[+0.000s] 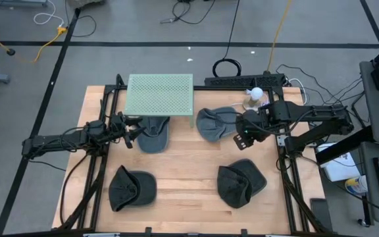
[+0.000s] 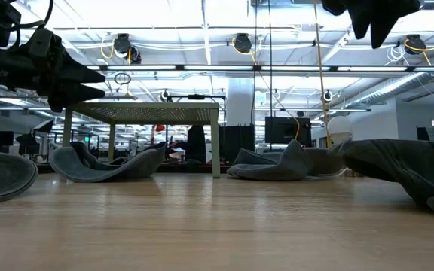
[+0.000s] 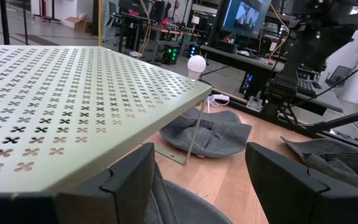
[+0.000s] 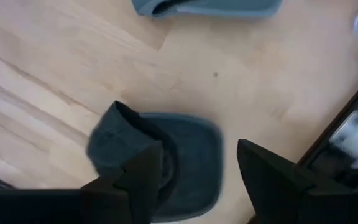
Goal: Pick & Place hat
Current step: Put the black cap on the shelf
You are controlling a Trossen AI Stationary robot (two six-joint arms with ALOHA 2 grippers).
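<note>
Four dark grey hats lie on the wooden table. One point(image 1: 153, 135) lies partly under the green perforated rack point(image 1: 160, 93), resting on its crown. Another hat point(image 1: 216, 123) lies right of the rack. Two more lie nearer: near left point(image 1: 131, 189) and near right point(image 1: 241, 183). My left gripper point(image 1: 133, 131) is open and held level just left of the hat under the rack point(image 3: 179, 208). My right gripper point(image 1: 243, 136) is open, raised above the table beside the far right hat. Its wrist view looks down on the near right hat point(image 4: 160, 165).
The rack stands on thin legs point(image 3: 194, 134) at the table's far middle, its top point(image 3: 73, 93) no higher than my left fingers. A white bulb point(image 1: 256, 93) and cables lie at the far right edge. Black frame rails point(image 1: 285, 164) run along both table sides. Bare wood point(image 1: 189, 158) lies between the hats.
</note>
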